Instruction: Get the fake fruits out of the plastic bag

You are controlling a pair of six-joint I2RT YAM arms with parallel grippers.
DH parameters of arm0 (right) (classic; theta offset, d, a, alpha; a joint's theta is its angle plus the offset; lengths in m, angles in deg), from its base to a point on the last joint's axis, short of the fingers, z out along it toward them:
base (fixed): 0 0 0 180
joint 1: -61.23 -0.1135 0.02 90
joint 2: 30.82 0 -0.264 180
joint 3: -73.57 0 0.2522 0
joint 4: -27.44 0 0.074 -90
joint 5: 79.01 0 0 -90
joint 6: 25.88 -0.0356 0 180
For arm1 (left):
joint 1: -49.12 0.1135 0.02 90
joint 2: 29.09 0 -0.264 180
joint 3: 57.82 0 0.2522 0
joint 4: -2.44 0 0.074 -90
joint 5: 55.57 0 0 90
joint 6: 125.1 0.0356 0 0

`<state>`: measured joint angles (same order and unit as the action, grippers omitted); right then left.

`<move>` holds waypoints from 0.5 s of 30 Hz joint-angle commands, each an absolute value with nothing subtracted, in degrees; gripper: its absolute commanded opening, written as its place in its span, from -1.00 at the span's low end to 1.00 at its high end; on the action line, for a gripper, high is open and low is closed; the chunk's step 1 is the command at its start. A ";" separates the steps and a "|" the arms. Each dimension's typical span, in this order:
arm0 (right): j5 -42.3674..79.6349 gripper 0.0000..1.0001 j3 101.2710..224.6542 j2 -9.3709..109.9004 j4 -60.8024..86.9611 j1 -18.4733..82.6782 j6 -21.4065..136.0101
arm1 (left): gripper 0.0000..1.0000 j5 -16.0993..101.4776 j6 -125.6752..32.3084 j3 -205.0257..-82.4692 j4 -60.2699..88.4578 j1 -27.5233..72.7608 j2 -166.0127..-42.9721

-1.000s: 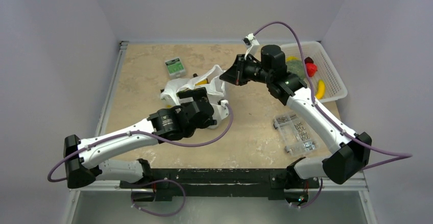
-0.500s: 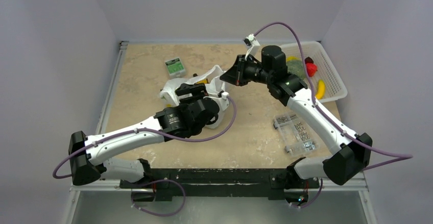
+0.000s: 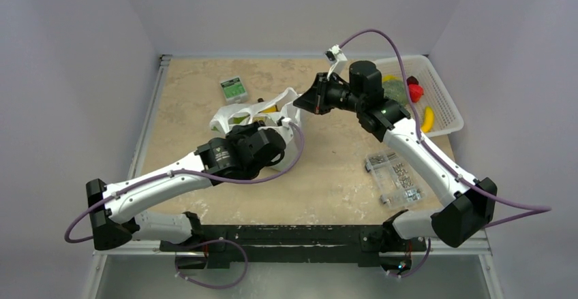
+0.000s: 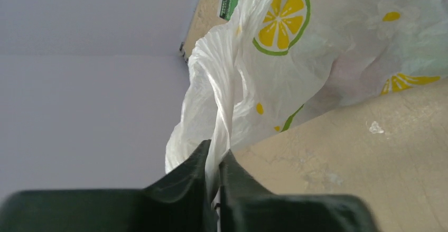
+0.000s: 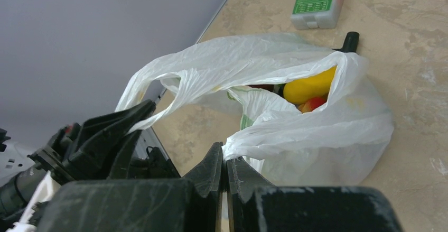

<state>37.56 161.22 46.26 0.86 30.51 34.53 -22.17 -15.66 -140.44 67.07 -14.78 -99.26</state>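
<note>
**Top external.** The thin, crinkly white plastic bag (image 3: 253,114) with loop handles lies on the beige stone-look table (image 3: 327,197), between the two arms. The left gripper (image 3: 283,124) meets it from the near side and the right gripper (image 3: 300,105) from its right edge. A line from one grip to the other therefore runs across the bag's mouth. A white slatted basket (image 3: 446,123) holding fruit stands well apart at the far right. A clear hard box of screws (image 3: 395,175) lies beside the right arm, and a small green-labelled box (image 3: 233,89) sits just beyond the bag.

**Left wrist.** The jaws are pinched together on a twisted rope of the bag's film, a handle by the look of it. The bag's body, printed with lemon slices, spreads up and to the right, away from the fingertips.

**Right wrist.** These jaws are clamped on a fold of the rim. The mouth gapes beyond them and to the left, towards the left gripper holding the opposite loop. A smooth yellow fake fruit (image 5: 309,86) and a red fake fruit (image 5: 316,103) lie inside, at the far right of the opening.

The fruit looks nearer the right jaws, just past their grip. With both grippers occupied, reaching in would probably mean one lets go, or both lift and tip the bag
</note>
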 commanded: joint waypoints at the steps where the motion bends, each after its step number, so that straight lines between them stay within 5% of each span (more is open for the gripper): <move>1: 37.72 -1.00 160.80 44.55 3.53 30.45 35.09 | -1.00 -20.05 -25.76 -148.90 71.69 -11.29 -96.52; 7: 34.96 -1.00 163.29 47.71 4.45 30.49 34.26 | -1.00 -1.24 -44.96 -162.06 75.84 3.58 -93.05; 15: 37.57 -1.00 183.57 56.21 -3.02 31.95 34.12 | -1.00 14.86 -62.71 -175.58 84.09 26.64 -95.63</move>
